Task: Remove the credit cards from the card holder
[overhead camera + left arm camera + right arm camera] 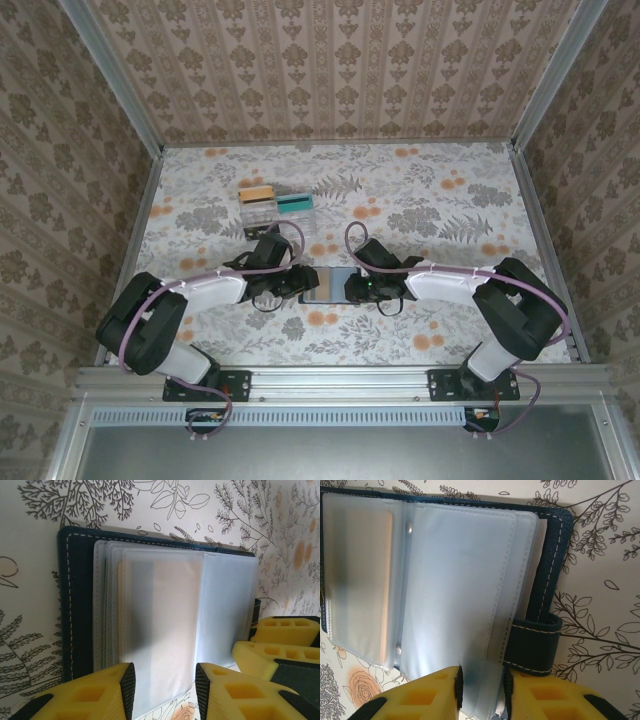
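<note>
Both arms fold inward and meet at mid-counter (450,200). The card holder (75,605) lies flat and open between them. The left gripper (165,680) is partly closed, its jaws astride the lower edge of a clear pocket. The right gripper (481,685) has narrow jaws with a pocket page between them; whether it is clamped I cannot tell. A tan credit card (172,620) shows through a pocket. A clear tray (277,208) sits just beyond. There is open room to the far right.

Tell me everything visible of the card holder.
The card holder is a dark navy case with pale stitching and a strap loop, lying open and flat on the flowered table. Frosted plastic sleeves fan from its spine; one shows a tan card. Sleeve edges reach between the fingers of the left gripper and the right gripper.
</note>
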Action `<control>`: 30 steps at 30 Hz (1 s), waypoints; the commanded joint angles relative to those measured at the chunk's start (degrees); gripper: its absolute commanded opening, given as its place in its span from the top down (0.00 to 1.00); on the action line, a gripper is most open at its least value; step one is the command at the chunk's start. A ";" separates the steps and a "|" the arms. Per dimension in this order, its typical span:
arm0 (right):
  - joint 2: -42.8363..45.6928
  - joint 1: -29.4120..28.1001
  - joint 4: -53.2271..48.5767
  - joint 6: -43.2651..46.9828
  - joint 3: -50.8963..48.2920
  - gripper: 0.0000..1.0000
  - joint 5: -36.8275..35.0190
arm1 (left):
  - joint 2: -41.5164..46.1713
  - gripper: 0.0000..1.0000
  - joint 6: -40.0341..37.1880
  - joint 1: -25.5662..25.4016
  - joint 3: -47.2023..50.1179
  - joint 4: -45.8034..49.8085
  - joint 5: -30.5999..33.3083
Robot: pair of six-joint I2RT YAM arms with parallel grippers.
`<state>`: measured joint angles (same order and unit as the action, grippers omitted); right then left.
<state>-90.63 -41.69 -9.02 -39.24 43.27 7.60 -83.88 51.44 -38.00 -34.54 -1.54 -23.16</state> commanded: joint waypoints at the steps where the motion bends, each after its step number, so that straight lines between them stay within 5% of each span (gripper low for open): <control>1: -0.22 -0.24 -0.90 -0.66 -1.08 0.70 -1.43 | 1.87 0.61 -0.40 -0.37 0.27 2.60 2.10; 17: -0.44 -0.32 -0.47 -0.75 -0.99 0.70 -0.89 | -2.43 0.59 -0.60 -1.90 -1.07 2.02 0.01; 30: -0.82 -0.31 -0.78 -0.66 -0.90 0.70 -0.73 | -2.95 0.28 -0.08 -2.34 -0.98 -5.01 -4.86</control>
<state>-90.63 -41.69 -8.91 -39.27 43.00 7.62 -85.56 51.44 -39.77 -35.00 -4.01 -25.63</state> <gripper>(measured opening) 0.302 0.703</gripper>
